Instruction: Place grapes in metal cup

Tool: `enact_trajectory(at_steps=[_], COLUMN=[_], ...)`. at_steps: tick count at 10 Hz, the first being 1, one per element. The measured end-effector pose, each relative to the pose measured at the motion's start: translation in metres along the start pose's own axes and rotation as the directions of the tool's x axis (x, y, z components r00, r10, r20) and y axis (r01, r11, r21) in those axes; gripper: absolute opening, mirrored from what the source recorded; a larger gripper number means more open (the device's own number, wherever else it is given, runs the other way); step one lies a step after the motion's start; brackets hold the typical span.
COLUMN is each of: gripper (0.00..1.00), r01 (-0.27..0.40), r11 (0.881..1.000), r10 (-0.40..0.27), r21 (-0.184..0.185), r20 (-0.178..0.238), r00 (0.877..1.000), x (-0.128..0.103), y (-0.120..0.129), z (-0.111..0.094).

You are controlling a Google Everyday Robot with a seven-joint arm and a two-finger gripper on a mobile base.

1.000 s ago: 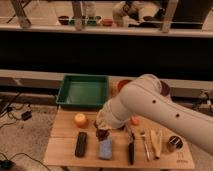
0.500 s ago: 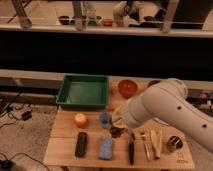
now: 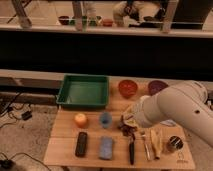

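My gripper (image 3: 127, 125) hangs at the end of the big white arm (image 3: 175, 107) over the middle of the wooden table (image 3: 65, 152). It is shut on the grapes (image 3: 128, 131), a dark reddish-purple bunch that dangles well above the table, right of the blue cup (image 3: 105, 119). The metal cup (image 3: 173, 144), small, dark and shiny, stands near the table's front right corner, well to the right of the gripper and a little nearer the front edge.
A green tray (image 3: 83, 90) sits at the back left, with an orange bowl (image 3: 127, 88) and a purple bowl (image 3: 157, 87) beside it. An orange object (image 3: 80, 120), a black remote (image 3: 81, 143), a blue sponge (image 3: 106, 147), a black-handled utensil (image 3: 131, 149) and lighter utensils (image 3: 150, 144) lie along the front.
The gripper has moved to the right with the grapes in it, from in front of the blue cup to its right side, closer to the metal cup.
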Motion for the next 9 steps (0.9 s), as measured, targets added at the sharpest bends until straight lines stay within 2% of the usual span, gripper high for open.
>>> enact_trajectory(at_steps=[6,9], gripper=[0.00,0.00], r01=[-0.013,-0.086], r11=[1.000,0.995], r10=[0.013,0.088], r21=[0.006,0.051], r20=[-0.006,-0.035], r00=[1.000,0.995], x=[0.002,0.033], y=[0.000,-0.003], z=[0.000,-0.010])
